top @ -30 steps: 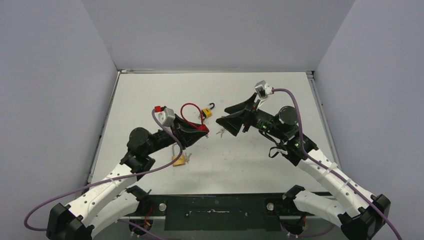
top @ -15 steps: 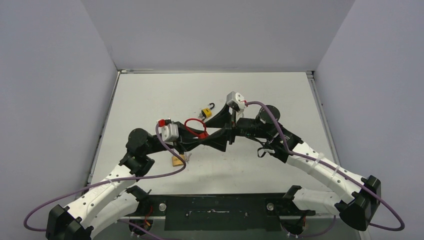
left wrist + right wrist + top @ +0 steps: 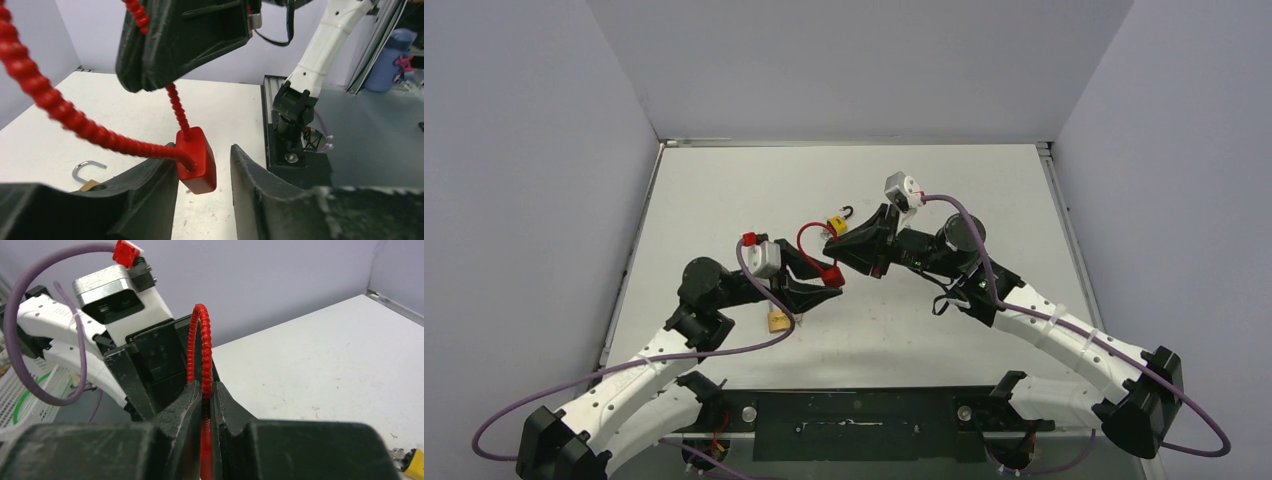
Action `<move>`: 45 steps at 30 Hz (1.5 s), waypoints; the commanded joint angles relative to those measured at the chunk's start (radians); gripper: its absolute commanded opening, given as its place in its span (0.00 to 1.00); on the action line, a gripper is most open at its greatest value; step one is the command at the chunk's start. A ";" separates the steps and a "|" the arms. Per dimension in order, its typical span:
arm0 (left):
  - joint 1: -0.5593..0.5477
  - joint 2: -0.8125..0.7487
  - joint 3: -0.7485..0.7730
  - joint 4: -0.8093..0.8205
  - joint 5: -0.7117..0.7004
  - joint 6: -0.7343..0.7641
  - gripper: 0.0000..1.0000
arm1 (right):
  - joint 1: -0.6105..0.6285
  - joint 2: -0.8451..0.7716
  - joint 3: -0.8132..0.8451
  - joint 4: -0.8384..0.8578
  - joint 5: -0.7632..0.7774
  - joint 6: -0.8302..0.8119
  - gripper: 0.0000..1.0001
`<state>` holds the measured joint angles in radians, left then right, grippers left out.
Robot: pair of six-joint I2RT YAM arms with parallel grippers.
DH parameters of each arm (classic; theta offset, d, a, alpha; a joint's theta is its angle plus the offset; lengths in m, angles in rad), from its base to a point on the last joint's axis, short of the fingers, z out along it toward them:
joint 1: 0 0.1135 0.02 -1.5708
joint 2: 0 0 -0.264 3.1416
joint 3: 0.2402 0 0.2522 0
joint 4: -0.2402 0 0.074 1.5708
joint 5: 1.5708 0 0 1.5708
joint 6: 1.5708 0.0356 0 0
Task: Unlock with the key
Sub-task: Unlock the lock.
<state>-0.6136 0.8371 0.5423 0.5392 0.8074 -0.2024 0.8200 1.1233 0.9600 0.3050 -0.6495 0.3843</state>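
- On the left part of the white worktop (image 3: 724, 190), close to the left arm, a brass padlock (image 3: 779, 318) lies flat. In the left wrist view its silver shackle shows behind the arm's own finger.
- Just to the right of it are the left fingers (image 3: 814, 292), raised high over the worktop and spread apart.
- Between them hangs the red cable lock (image 3: 829, 274), which is off the worktop. In the left wrist view its red block (image 3: 196, 160) sits against one finger, and a clear gap stays to the other finger, so nothing is pinched here.
- From the block the ribbed cable (image 3: 202, 340) goes up in a loop between the two arms.
- Behind the loop, further back on the worktop, lies a small yellow padlock (image 3: 835, 224) with a dark shackle. It is apart from the red lock.
- To the right, the right fingers (image 3: 849, 245) are pressed together on the red cable, a short way above the block. In the right wrist view the cable runs through the narrow slit between them and rises in an arc.
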 commanded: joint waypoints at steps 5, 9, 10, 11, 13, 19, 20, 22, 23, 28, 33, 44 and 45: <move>-0.005 -0.006 -0.110 0.346 -0.073 -0.298 0.49 | -0.010 -0.071 -0.097 0.264 0.201 0.130 0.00; -0.005 0.016 -0.147 0.474 -0.114 -0.366 0.48 | -0.012 -0.074 -0.102 0.269 0.185 0.145 0.00; -0.005 0.024 -0.147 0.487 -0.117 -0.370 0.45 | -0.012 -0.076 -0.103 0.270 0.185 0.147 0.00; -0.005 0.031 -0.147 0.492 -0.124 -0.374 0.41 | -0.012 -0.078 -0.106 0.274 0.183 0.150 0.00; -0.006 0.045 -0.144 0.499 -0.140 -0.381 0.34 | -0.012 -0.083 -0.110 0.278 0.174 0.148 0.00; -0.006 0.074 -0.141 0.547 -0.167 -0.412 0.19 | -0.012 -0.093 -0.133 0.285 0.162 0.139 0.00; -0.006 0.077 -0.139 0.544 -0.171 -0.411 0.13 | -0.012 -0.093 -0.133 0.283 0.162 0.139 0.00; -0.007 0.082 -0.138 0.532 -0.180 -0.403 0.00 | -0.012 -0.094 -0.132 0.272 0.158 0.136 0.01; -0.008 0.084 -0.134 0.517 -0.189 -0.395 0.00 | -0.012 -0.094 -0.128 0.249 0.167 0.136 0.10; -0.007 0.051 -0.104 0.318 -0.298 -0.300 0.00 | -0.014 -0.149 -0.120 0.063 0.364 0.086 0.79; -0.008 0.032 -0.054 0.057 -0.445 -0.197 0.00 | -0.008 -0.185 -0.088 -0.038 0.428 0.046 0.70; -0.011 0.045 -0.024 -0.040 -0.452 -0.131 0.00 | 0.037 0.030 0.053 -0.144 0.328 0.037 0.39; -0.012 0.045 -0.026 -0.042 -0.453 -0.129 0.00 | 0.040 0.047 0.068 -0.160 0.335 0.038 0.38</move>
<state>-0.6205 0.8906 0.4572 0.4923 0.3614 -0.3714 0.8455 1.1065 0.9489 0.1997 -0.3046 0.4335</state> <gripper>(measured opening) 0.198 0.391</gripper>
